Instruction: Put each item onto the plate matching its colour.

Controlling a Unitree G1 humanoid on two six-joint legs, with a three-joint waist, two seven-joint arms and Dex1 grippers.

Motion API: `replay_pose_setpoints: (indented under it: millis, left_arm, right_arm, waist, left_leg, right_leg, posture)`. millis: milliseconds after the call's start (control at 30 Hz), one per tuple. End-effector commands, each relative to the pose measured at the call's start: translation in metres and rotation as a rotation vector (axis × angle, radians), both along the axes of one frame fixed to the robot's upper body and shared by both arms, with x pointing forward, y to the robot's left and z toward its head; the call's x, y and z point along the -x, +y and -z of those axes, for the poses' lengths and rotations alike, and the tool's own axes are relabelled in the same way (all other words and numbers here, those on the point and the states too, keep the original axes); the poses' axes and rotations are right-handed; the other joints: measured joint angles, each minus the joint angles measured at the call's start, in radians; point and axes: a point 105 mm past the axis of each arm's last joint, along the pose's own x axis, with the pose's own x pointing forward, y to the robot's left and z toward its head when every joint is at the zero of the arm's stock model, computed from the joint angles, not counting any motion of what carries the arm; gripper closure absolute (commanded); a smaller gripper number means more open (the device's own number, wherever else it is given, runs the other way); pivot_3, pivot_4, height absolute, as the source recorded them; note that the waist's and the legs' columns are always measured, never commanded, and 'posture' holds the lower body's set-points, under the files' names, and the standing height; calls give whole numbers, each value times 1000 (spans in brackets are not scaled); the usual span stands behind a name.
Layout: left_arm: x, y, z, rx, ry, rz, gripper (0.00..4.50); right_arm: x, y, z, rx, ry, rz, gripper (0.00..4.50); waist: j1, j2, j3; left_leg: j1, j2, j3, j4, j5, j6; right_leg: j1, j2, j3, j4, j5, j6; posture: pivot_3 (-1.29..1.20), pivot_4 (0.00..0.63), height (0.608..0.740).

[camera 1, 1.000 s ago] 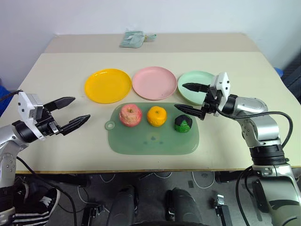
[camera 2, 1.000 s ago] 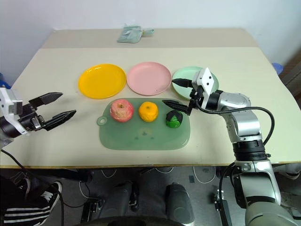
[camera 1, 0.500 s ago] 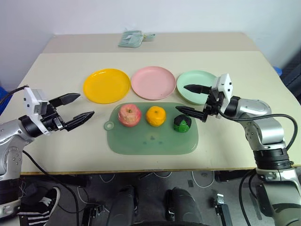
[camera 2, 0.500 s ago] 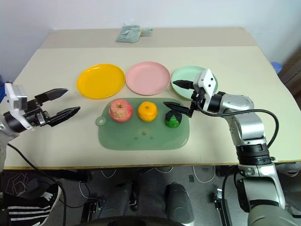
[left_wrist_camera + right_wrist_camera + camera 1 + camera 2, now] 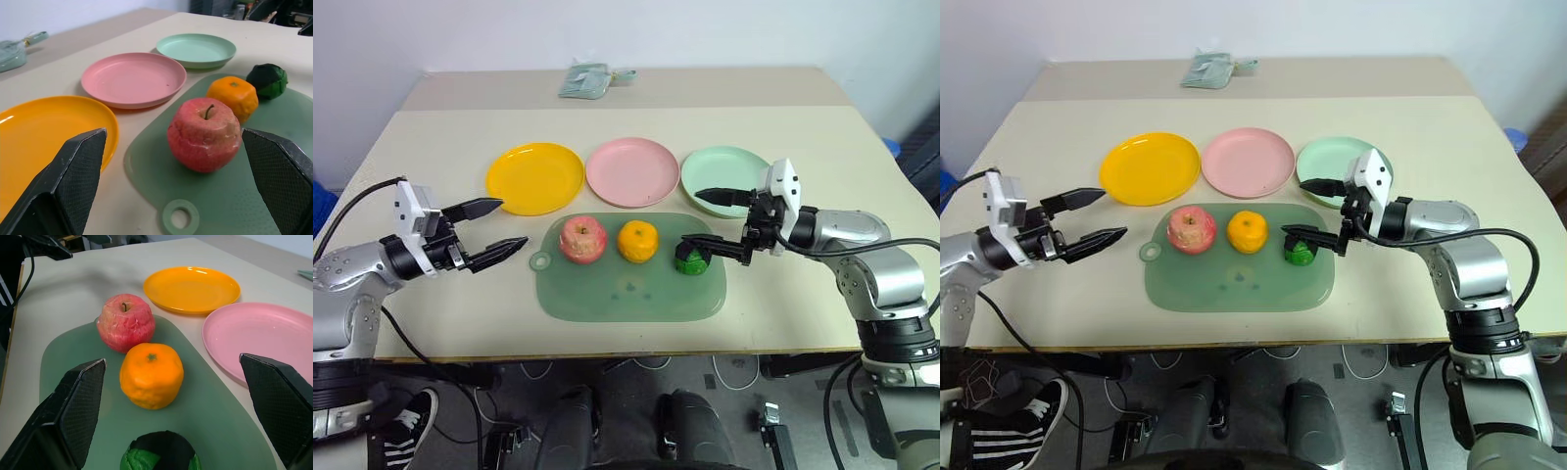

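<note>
- The right gripper (image 5: 715, 217) hangs with jaws spread wide and empty; the small round dark-and-bright-green toy fruit (image 5: 692, 258) lies just beneath its lower finger, on the translucent green cutting mat (image 5: 631, 292).
- To do this well, I judge the jaws should drop to straddle the green piece squarely before closing, then carry it to the pale mint-green round plastic plate (image 5: 724, 178) just behind them.
- The left gripper (image 5: 495, 228), also wide and empty, points toward the red-pink toy apple (image 5: 583, 239) ahead of its fingertips.
- The orange toy mandarin (image 5: 638, 241) sits close beside the green piece and could be nudged.
- The pink plate (image 5: 633, 171) and yellow-orange plate (image 5: 535, 177) are bare.
</note>
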Motion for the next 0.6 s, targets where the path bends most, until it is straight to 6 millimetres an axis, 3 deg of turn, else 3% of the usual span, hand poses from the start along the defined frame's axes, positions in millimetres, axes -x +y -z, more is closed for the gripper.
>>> replay_pose_setpoints:
  millis: [33, 600]
  left_arm:
    - [0, -5, -7, -17, -48, 22, 0]
    - [-20, -37, 5, 18, -81, 66, 0]
  right_arm:
    - [2, 1, -16, 0, -36, -18, 50]
    - [16, 9, -25, 6, 21, -78, 50]
  waist:
    - [0, 0, 0]
    - [2, 0, 0]
  left_leg:
    - [0, 0, 0, 0, 0, 0]
    - [0, 0, 0, 1, 0, 0]
  right_leg:
    - [0, 0, 0, 0, 0, 0]
    - [0, 0, 0, 0, 1, 1]
  posture:
    - [0, 150, 740]
    - [0, 150, 740]
